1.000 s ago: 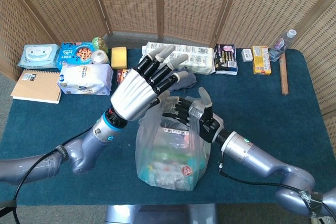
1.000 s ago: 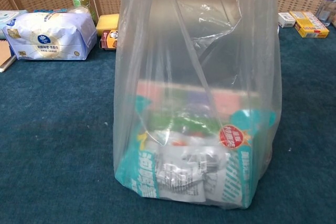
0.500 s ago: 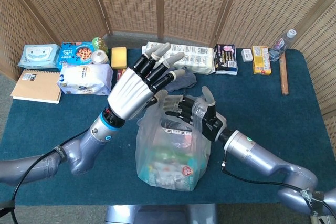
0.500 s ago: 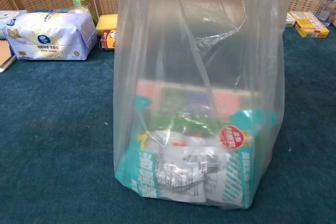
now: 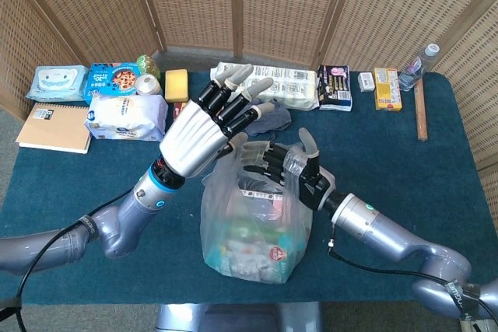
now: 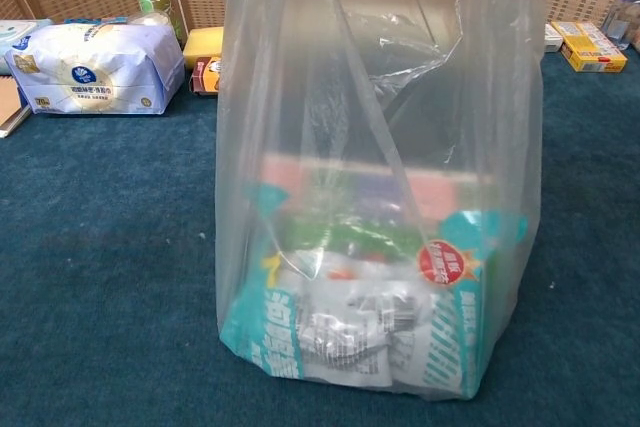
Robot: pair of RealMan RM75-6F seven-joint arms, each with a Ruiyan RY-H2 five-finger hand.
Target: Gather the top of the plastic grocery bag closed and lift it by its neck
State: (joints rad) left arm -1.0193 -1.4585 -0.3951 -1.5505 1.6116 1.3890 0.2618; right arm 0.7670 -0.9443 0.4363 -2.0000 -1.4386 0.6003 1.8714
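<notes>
1. You work on a table [image 5: 436,176] covered in dark teal cloth, with wicker screens behind it.
2. The clear plastic grocery bag [image 5: 253,227] stands upright on the cloth near the front edge, packaged goods inside.
3. At far left lie a brown notebook [image 5: 53,127], a wet-wipes pack [image 5: 57,82], a blue snack packet [image 5: 112,79] and a white tissue pack [image 5: 124,117].
4. Along the far edge you see a yellow sponge [image 5: 177,83] and a long white packet [image 5: 289,85], then a dark packet [image 5: 334,87].
5. At far right sit a small white box [image 5: 366,81], a yellow box [image 5: 387,88], a water bottle [image 5: 417,66] and a wooden stick [image 5: 421,112].
</notes>
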